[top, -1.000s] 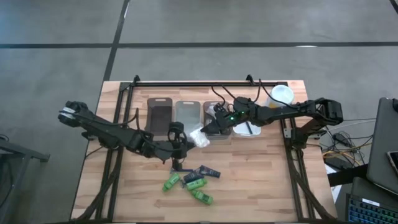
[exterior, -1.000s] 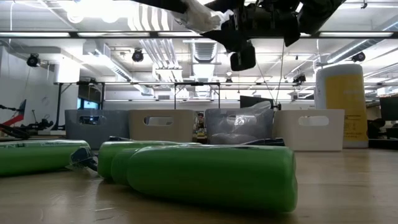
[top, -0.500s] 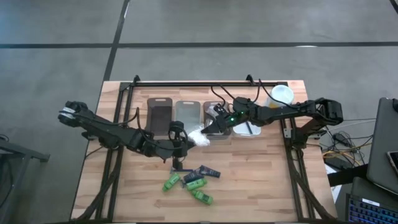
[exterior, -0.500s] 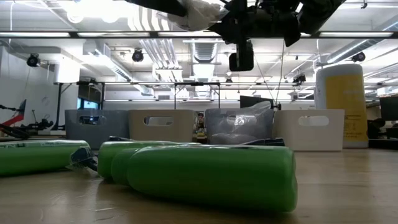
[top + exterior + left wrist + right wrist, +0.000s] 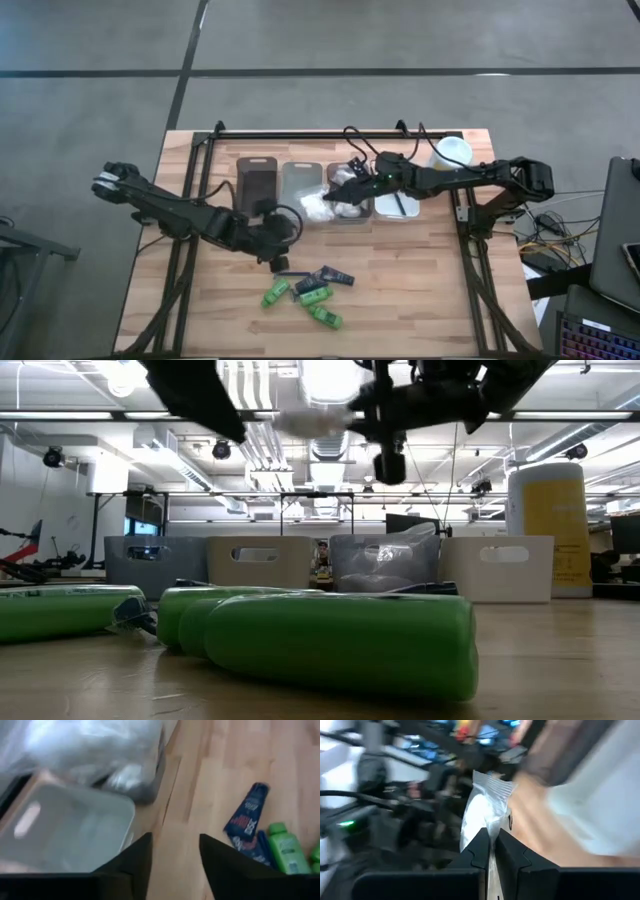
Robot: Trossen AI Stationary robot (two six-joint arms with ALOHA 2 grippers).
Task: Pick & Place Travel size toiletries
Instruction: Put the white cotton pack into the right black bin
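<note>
My right gripper (image 5: 336, 196) is shut on a white crinkly packet (image 5: 318, 208), held above the row of trays near the clear tray (image 5: 302, 178). My left gripper (image 5: 272, 238) stands open a little to the left of and nearer than the packet, with nothing between its fingers (image 5: 135, 860). On the wood near the front edge lie green little bottles (image 5: 275, 293) (image 5: 324, 316) and dark tubes (image 5: 336, 276), all on their sides. My right gripper pinches the packet's lower edge (image 5: 488, 826) between its two fingers (image 5: 479, 847). The fingers come roughly level from the table's right. The packet sticks out past the fingertips toward the left (image 5: 315, 422), lifted clear of the trays and the table.
A dark tray (image 5: 257, 183), a clear tray, a third tray (image 5: 352, 208) and a white tray (image 5: 396, 206) stand in a row at the back. A yellow cylinder with a white cap (image 5: 452, 152) stands at the far right. Bare wood lies at the near left and right.
My right gripper has shut on the packet that my left gripper held. My left gripper has then opened, let go and moved a little down and toward the table's left. The packet has moved a little toward the far edge with my right gripper.
</note>
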